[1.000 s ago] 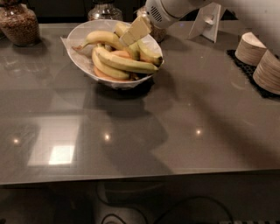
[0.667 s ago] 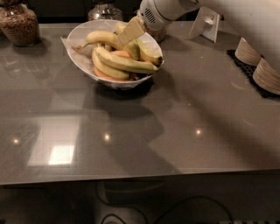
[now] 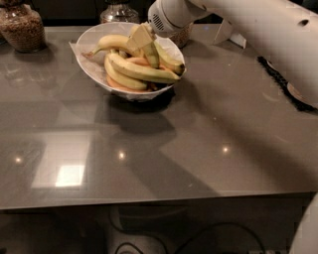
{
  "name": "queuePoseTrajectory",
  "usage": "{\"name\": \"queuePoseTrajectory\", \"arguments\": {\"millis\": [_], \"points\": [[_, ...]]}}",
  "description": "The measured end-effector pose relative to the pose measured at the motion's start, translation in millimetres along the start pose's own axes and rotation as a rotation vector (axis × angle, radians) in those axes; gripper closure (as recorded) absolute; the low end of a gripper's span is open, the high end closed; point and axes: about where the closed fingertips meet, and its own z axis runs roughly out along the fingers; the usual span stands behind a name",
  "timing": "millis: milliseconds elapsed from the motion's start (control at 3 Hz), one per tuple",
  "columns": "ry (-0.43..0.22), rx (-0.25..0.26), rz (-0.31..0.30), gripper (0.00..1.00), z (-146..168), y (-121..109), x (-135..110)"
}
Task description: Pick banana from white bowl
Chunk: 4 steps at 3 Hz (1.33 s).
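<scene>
The white bowl (image 3: 91, 65) stands at the back left of the grey table and holds several yellow bananas (image 3: 141, 73). My gripper (image 3: 140, 37), cream-coloured on the end of a white arm (image 3: 258, 30), reaches in from the upper right. It is down among the upper bananas at the bowl's back middle, touching or nearly touching the one curving along the back (image 3: 112, 41). No banana is lifted clear of the bowl.
A glass jar of brown granola (image 3: 22, 26) stands at the back left. Another glass jar (image 3: 117, 11) is behind the bowl. A white card stand (image 3: 227, 34) is at the back right. A dark mat (image 3: 283, 84) lies at the right edge under my arm.
My gripper has moved a little left and lower into the pile of bananas. My arm now covers more of the right side, hiding the stacked bowls there.
</scene>
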Motion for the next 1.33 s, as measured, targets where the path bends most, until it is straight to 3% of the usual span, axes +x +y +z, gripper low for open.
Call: {"name": "queuePoseTrajectory", "arguments": {"millis": [333, 667, 1333], "points": [[0.024, -0.021, 0.025, 0.32, 17.7, 6.8, 0.1], [0.048, -0.036, 0.031, 0.5, 27.0, 13.7, 0.4], [0.065, -0.037, 0.02, 0.97, 25.7, 18.4, -1.6]]}}
